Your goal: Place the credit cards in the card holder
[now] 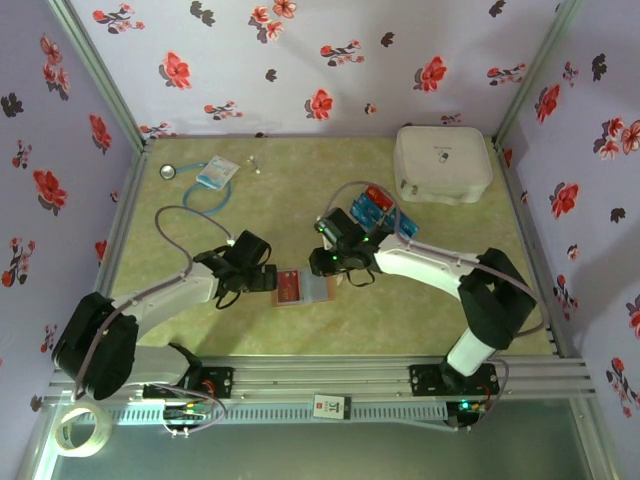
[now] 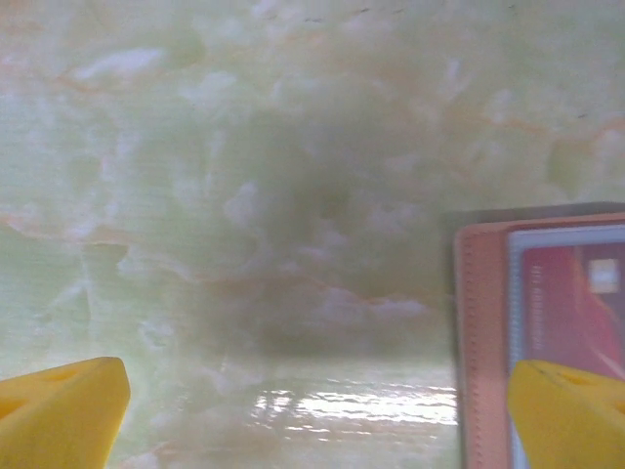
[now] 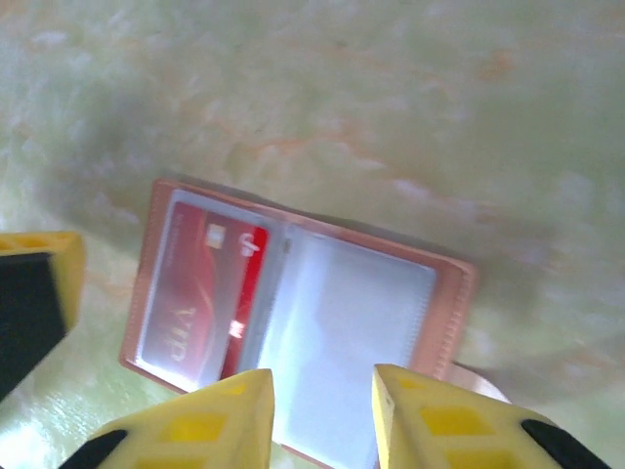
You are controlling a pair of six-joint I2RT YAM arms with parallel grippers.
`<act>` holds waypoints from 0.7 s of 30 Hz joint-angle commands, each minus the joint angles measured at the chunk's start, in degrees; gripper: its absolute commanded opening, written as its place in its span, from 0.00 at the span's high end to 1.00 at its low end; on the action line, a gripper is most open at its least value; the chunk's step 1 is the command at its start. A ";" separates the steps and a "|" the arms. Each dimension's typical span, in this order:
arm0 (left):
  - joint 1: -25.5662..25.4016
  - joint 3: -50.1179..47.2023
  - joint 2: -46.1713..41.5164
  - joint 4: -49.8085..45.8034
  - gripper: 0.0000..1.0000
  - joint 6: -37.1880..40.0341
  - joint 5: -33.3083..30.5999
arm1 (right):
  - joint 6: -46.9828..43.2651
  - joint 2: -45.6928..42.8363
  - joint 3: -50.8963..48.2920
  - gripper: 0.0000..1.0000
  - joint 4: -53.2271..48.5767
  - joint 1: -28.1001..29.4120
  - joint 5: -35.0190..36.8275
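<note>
The card holder (image 1: 301, 287) lies open and flat in the middle of the table, tan-pink with clear pockets. A red card (image 3: 210, 288) sits in its left pocket, and the right pocket (image 3: 342, 332) looks bare. My right gripper (image 3: 322, 420) hovers over the holder's far edge, fingers apart with nothing between them. My left gripper (image 2: 312, 420) stands wide open just left of the holder (image 2: 547, 322), its right fingertip (image 2: 571, 415) over the holder's edge. More credit cards (image 1: 378, 208), red and blue, lie in a heap behind my right gripper (image 1: 328, 262).
A big white rounded case (image 1: 443, 163) stands at the back right, close behind the card heap. A blue-white packet (image 1: 215, 174) with a cord lies at the back left. Flowered walls close in the table on three sides. A tape roll (image 1: 82, 428) lies below the left base.
</note>
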 commanded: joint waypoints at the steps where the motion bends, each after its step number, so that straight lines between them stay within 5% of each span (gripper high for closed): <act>1: -0.62 -1.39 -2.90 0.73 0.00 -0.26 3.32 | 0.48 -2.62 -3.59 0.64 0.88 -1.57 -0.12; 21: -2.21 -6.31 -1.80 3.99 0.00 -2.80 2.20 | 6.55 1.35 -7.62 0.58 10.53 -2.23 -6.13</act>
